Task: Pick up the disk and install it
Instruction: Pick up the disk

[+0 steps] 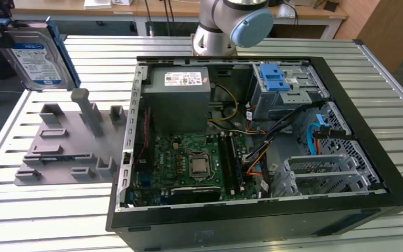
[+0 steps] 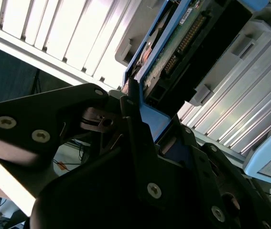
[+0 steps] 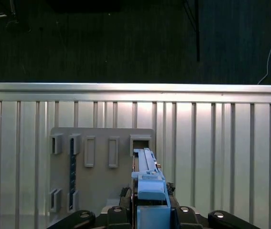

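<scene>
Over the table's (image 1: 48, 220) corner at the exterior view's upper left: disk (image 1: 37, 55) held aloft above the grey fixture (image 1: 69, 152).
Disk stands on edge, long axis near upright, its blue rail clamped in the part-open jaws of the gripper (image 3: 149, 210); open computer case (image 1: 257, 226) well apart, toward the exterior view's right.

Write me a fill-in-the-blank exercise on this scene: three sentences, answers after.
1. The gripper holds the disk, clamping its ___ plastic rail.
2. The disk hangs over the grey fixture, which lies on the exterior view's ___ of the computer case.
3. The circuit board inside the case is ___ in colour.
Missing words: blue; left; green.
</scene>
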`<state>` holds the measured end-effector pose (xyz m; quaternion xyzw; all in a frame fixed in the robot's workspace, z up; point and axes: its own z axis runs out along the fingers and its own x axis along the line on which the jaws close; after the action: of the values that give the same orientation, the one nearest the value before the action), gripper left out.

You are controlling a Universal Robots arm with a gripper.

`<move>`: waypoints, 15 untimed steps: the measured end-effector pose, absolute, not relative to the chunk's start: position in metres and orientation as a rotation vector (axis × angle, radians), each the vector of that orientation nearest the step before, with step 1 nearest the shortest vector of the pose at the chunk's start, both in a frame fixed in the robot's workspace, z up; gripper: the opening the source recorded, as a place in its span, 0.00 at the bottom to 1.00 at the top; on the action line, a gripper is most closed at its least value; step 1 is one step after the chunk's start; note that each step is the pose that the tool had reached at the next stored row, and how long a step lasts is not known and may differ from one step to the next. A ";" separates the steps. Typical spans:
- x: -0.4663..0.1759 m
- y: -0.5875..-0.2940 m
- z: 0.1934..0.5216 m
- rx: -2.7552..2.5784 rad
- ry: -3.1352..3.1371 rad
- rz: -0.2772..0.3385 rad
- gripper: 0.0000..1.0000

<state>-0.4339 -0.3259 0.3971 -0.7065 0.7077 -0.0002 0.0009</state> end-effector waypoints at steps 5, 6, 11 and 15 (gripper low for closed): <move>-0.434 -0.326 0.397 -2.214 2.217 0.009 0.36; -0.434 -0.326 0.397 -2.214 2.217 0.009 0.36; -0.434 -0.326 0.397 -2.214 2.217 0.009 0.36; -0.434 -0.326 0.400 -2.214 2.217 0.010 0.36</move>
<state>-0.4339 -0.3259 0.4000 -0.7067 0.7075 0.0030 0.0043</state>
